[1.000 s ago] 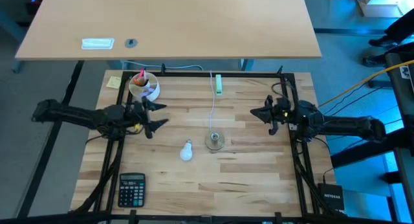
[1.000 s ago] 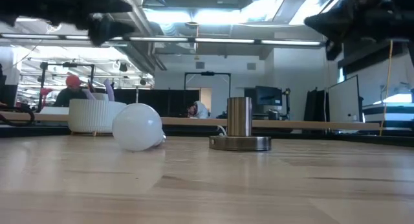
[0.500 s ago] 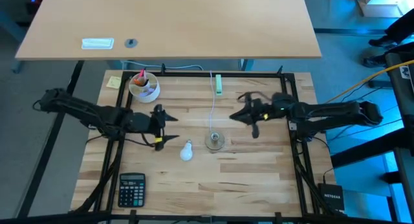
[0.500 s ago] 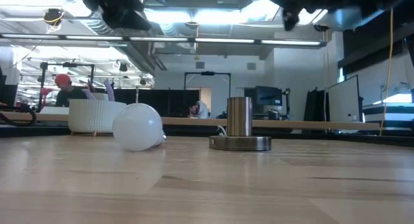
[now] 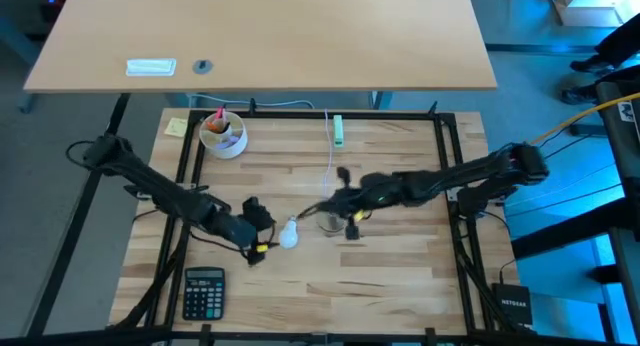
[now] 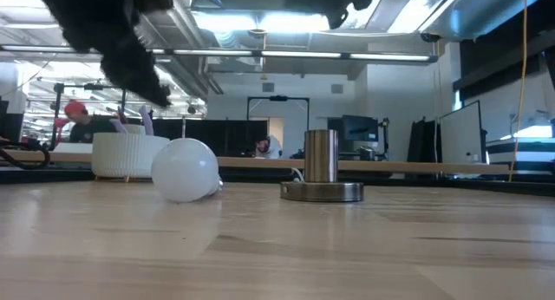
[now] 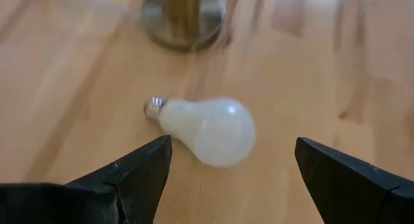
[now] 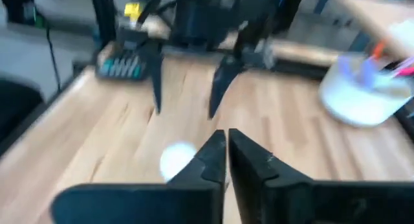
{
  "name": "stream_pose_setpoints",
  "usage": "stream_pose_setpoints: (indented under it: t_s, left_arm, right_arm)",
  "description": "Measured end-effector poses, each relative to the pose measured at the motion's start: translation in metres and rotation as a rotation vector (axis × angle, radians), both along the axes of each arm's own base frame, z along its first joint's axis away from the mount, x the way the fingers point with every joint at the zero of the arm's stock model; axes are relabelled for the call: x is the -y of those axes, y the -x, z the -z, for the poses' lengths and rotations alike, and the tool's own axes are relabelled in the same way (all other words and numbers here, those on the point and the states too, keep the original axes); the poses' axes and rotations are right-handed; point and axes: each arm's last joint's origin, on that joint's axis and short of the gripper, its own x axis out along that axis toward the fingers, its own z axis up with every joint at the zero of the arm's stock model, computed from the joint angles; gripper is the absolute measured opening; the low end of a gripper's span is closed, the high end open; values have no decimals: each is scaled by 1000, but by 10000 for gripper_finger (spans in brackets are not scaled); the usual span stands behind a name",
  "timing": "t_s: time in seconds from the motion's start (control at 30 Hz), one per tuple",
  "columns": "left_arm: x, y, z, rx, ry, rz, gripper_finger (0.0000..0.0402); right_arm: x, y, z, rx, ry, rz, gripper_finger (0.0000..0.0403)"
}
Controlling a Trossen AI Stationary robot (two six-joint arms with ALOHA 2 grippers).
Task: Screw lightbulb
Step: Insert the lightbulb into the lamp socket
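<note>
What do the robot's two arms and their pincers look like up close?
Both arms are dark, slim and jointed, with black cables along them. The left pincer ends in two black, wedge-shaped fingers tapering to blunt tips. The right pincer has two similar black pointed fingers. From above, each wrist carries a small yellow marking, on the left arm and the right arm.

White frosted lightbulb [image 7: 210, 130], silvery base; grey metallic socket [image 5: 331, 219].
</note>
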Motion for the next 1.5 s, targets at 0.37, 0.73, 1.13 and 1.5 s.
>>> stream_pose_setpoints:
  t_s: [0.37, 0.73, 1.13, 1.5]
  left_arm:
    - [8, -6, 29, -108, -29, -17, 318]
    - [5, -5, 31, -86, -33, -103, 318]
    - [5, -7, 34, -65, 40, -217, 318]
    - [-2, -15, 56, -140, -16, -234, 318]
  right_arm:
    - [-14, -60, 66, -177, 404, -46, 209]
    - [-19, -92, 108, -281, 628, -127, 243]
    - [-9, -105, 129, -313, 705, -211, 243]
    - [-8, -108, 143, -319, 623, -266, 243]
